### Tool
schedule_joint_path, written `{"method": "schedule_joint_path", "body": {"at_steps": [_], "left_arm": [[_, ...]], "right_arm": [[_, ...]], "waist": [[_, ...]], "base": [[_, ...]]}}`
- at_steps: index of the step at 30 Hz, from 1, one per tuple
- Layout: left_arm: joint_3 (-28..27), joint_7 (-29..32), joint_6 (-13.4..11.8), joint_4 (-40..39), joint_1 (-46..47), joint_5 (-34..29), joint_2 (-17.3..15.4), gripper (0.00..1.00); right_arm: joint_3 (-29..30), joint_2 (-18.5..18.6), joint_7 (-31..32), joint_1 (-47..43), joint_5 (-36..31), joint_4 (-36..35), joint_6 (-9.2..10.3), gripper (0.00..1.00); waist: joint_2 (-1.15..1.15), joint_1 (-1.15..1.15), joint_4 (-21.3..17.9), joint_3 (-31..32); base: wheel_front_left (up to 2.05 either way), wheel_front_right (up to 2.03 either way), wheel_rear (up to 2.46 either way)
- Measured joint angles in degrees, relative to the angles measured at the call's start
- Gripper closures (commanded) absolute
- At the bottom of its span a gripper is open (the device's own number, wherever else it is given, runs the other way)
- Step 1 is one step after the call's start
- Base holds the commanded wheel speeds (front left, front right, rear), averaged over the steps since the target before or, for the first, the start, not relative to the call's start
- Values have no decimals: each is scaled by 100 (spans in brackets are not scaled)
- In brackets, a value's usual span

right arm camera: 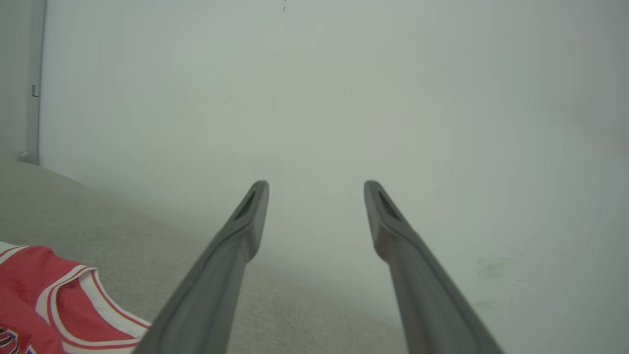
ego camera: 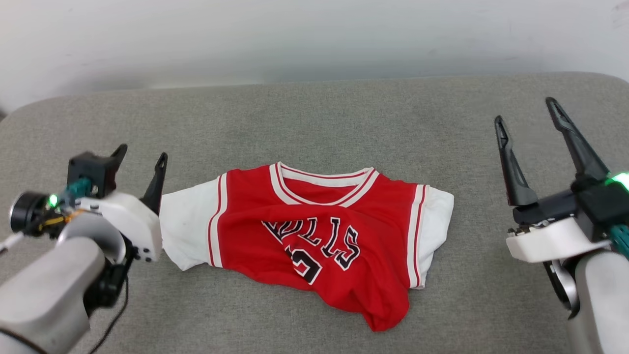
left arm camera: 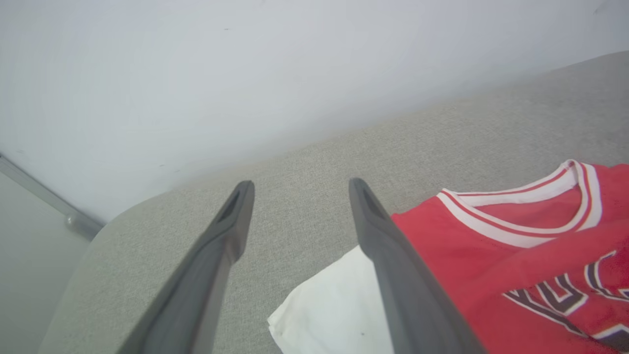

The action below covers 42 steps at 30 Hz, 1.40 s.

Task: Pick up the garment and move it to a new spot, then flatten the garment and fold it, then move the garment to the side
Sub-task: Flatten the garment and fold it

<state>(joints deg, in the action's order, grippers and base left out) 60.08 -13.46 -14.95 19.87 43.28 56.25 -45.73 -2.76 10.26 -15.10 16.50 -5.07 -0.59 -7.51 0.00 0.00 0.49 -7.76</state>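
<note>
- Garment (ego camera: 314,231): it lies at the middle of the grey fabric-covered counter (ego camera: 314,118), held by neither arm, collar (ego camera: 324,183) on the far side from you.
- Long axis: it runs sleeve to sleeve, across the head view from your left to your right.
- Left jaws: spread wide, nothing between them. They stand just beside the white left sleeve (ego camera: 189,231), at its outer edge. In the left wrist view the inner finger (left arm camera: 393,265) crosses in front of that sleeve (left arm camera: 334,309).
- Right jaws: also spread wide and empty, standing well apart from the right sleeve (ego camera: 440,216), with bare counter between.
- Judgement: the left arm is the nearer one. A reach for the garment means going inward to your right for the left jaws, and a longer way to your left for the right jaws.
- Hard to tell: whether the left inner finger touches the sleeve or hangs above it.
- Hidden: the lower body is rumpled and bunched toward the near right corner (ego camera: 388,309), so the hem line is not traceable. A fold covers part of the lettering (ego camera: 319,241) and the number. The right wrist view cuts the garment (right arm camera: 44,300) off at the collar.
</note>
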Motion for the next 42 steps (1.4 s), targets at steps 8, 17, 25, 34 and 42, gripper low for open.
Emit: {"method": "schedule_joint_path", "body": {"at_steps": [8, 17, 25, 34, 42], "left_arm": [[-1413, -146, -1385, -1449, -1355, -979, 176, 0], [-2930, -160, -1737, -2613, -3028, -2485, 1043, 0], [-4042, -160, -1392, -2994, -3938, -3377, 2238, 0], [-4648, -160, -609, -2858, -4122, -4099, 3189, 0], [-5104, -160, -123, -2639, -4222, -4515, 3623, 0]], "right_arm": [[-1525, 1362, 1497, 1073, 840, 1300, 0, 0], [-3571, 2665, 4112, 2187, 3099, 1535, -1, 0], [-4399, 2908, 5431, 3076, 4774, 1937, -1, 0], [-5046, 2437, 5419, 3289, 5181, 2940, 4, 0], [-5591, 2453, 4542, 3337, 5319, 3101, 1, 100]], "waist": [[0, 0, 99, 59], [0, 0, 247, -200], [0, 0, 463, -581], [0, 0, 765, -996], [0, 0, 729, -894]], "base": [[0, 0, 0], [0, 0, 0], [0, 0, 0], [0, 0, 0], [0, 0, 0]]}}
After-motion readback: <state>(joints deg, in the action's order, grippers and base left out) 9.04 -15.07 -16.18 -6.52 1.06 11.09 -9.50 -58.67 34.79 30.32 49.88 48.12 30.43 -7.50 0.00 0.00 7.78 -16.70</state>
